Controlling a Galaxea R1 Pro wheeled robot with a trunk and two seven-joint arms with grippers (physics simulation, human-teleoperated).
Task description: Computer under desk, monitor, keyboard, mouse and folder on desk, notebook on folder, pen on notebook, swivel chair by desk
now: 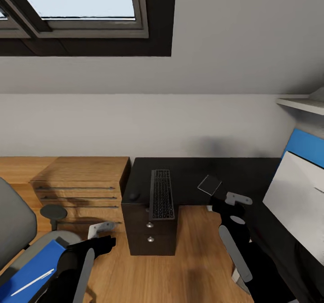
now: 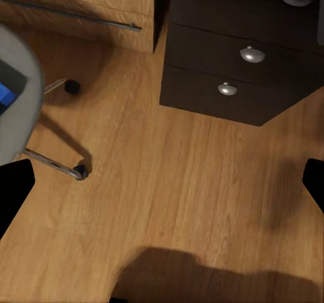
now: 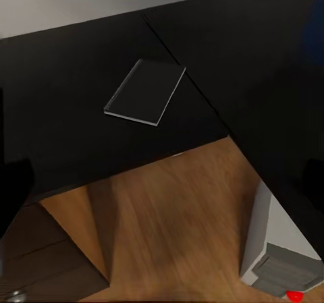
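Observation:
The black keyboard (image 1: 161,199) lies on the black desk (image 1: 189,170), overhanging its front edge, with the mouse (image 1: 133,195) to its left. Right of the keyboard, the grey notebook (image 1: 209,184) rests on the desk. My right gripper (image 1: 236,200) hovers open just in front of it; the notebook (image 3: 145,92) lies ahead of its fingers (image 3: 13,188). The monitor's white back (image 1: 292,199) stands at right. The white computer (image 3: 280,262) sits on the floor under the desk. At lower left, the blue folder (image 1: 27,271) and white pen (image 1: 32,282) lie on the swivel chair (image 1: 13,222). My left gripper (image 1: 102,234) is open over the floor.
A light wooden dresser (image 1: 81,181) stands left of the desk's drawer unit (image 1: 150,233), whose silver knobs (image 2: 251,54) face me. A blue wall panel (image 1: 308,146) and a white shelf (image 1: 301,103) are at right. Bare wooden floor (image 2: 169,181) lies between chair and desk.

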